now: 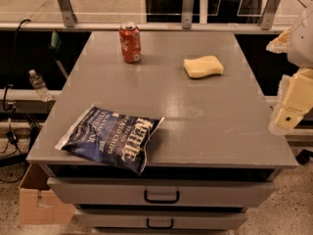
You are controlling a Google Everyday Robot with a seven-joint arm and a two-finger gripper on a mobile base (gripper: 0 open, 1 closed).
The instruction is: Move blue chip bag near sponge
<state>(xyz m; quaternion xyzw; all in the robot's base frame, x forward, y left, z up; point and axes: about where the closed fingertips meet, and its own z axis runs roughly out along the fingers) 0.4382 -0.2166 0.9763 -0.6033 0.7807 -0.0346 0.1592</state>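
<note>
The blue chip bag (111, 137) lies flat near the front left corner of the grey table (195, 116), its lower end hanging slightly over the front edge. The pale yellow sponge (203, 66) lies toward the back right of the table, far from the bag. My gripper (289, 112) is at the right edge of the view, beside the table's right side, well away from both the bag and the sponge.
A red soda can (130, 42) stands upright at the back of the table, left of the sponge. Drawers (161, 196) sit under the tabletop. A cardboard box (35, 199) and a water bottle (38, 84) are on the left. A railing runs behind the table.
</note>
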